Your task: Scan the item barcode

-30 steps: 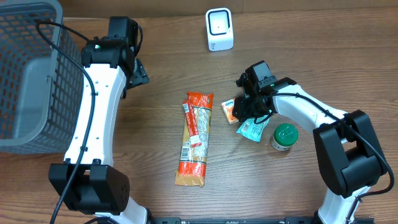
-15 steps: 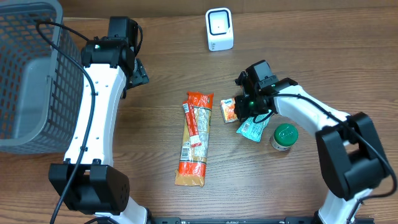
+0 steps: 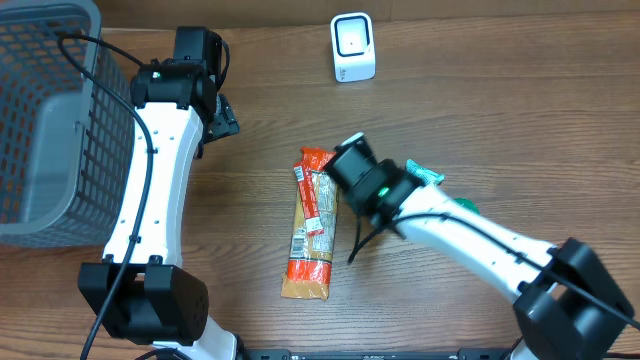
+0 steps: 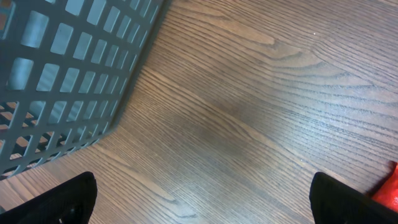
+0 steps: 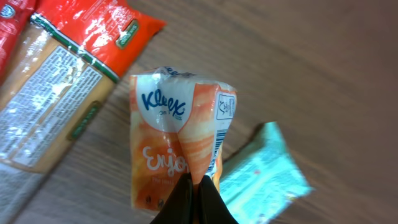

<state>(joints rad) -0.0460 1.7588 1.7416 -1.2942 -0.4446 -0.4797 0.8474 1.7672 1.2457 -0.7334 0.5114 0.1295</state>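
While the right gripper [image 5: 196, 200] pinches fully closed on the tissue pack's [image 5: 177, 143] lower edge, a red packet [image 5: 68, 81] lies at its 10 o'clock and a teal packet [image 5: 264, 174] at 4. Left gripper [image 4: 202, 205] gapes wide, holding nothing, basket [image 4: 62, 68] at its 10 o'clock.

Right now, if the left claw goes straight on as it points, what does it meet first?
The left claw would probably meet bare table; the basket lies beside that line. Depth is unclear.

Grey basket [image 3: 40, 120] left; noodle pack [image 3: 310, 240] centre.
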